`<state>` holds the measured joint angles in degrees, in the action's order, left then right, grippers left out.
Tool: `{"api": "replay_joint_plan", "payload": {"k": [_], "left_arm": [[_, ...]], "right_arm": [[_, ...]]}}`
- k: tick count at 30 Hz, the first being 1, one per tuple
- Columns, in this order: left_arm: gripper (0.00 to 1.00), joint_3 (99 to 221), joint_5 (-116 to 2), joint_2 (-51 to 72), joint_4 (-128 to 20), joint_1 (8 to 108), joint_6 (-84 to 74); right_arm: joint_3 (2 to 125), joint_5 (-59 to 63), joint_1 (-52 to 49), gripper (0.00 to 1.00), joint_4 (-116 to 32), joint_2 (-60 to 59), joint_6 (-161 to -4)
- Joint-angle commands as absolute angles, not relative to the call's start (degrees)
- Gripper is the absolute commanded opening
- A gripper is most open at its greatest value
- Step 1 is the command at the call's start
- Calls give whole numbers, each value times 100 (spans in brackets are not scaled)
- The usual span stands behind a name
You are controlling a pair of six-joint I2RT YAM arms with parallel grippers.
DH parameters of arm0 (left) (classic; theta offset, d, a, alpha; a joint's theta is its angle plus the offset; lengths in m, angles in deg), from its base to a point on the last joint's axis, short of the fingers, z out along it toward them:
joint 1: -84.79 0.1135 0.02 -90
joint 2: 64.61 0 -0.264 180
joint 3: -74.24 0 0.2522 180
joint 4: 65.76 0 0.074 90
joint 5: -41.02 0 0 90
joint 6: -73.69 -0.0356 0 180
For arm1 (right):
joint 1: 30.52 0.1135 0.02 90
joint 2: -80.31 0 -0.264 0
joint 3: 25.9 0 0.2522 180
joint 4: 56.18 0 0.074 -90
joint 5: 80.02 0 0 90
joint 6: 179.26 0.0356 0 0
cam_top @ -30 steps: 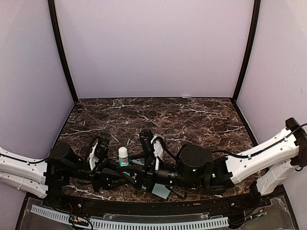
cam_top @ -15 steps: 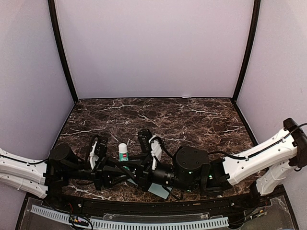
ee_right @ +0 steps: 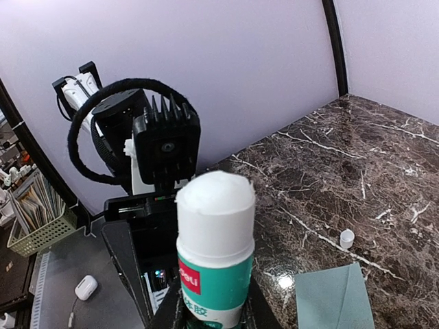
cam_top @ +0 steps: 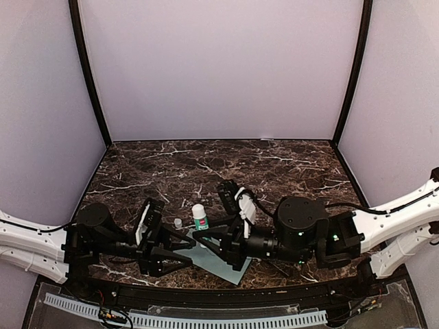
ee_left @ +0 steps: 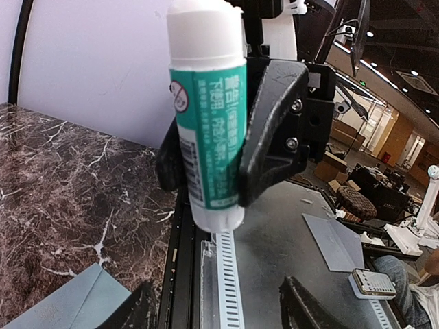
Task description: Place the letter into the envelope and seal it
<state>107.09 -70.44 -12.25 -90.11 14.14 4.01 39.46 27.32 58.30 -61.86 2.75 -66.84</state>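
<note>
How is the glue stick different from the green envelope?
The glue stick stands upright, pinched in the right gripper; the envelope lies flat on the table. The glue stick is a round tube with printing; the envelope is a plain, thin sheet. Both have green on them.

Table — dark brown marble-pattern top, white veining. Pale teal envelope lying flat near front edge, partly hidden. Small white cap near envelope's far-left corner — not touching.
</note>
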Motion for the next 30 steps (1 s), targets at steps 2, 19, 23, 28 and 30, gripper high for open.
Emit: {"api": "replay_joint_plan", "payload": {"k": [2, 19, 23, 28, 30], "left_arm": [[61, 10799, -7165, -1430, -8917, 1413, 321], [58, 10725, -7160, -1318, -9243, 1413, 446], [54, 10775, -7256, -1150, -9322, 1413, 484], [46, 10834, -7360, -924, -9436, 1413, 524], [34, 10849, -7367, -871, -9485, 1413, 550]], "right_arm": [[3832, 2153, 5794, 0, -5265, 540, -6720], [4123, 1412, 5907, 0, -5120, -108, -6715], [4210, 1381, 5918, 0, -5092, -213, -6748], [4303, 1373, 5919, 0, -5044, -306, -6788], [4321, 1369, 5924, 0, -5026, -325, -6805]]}}
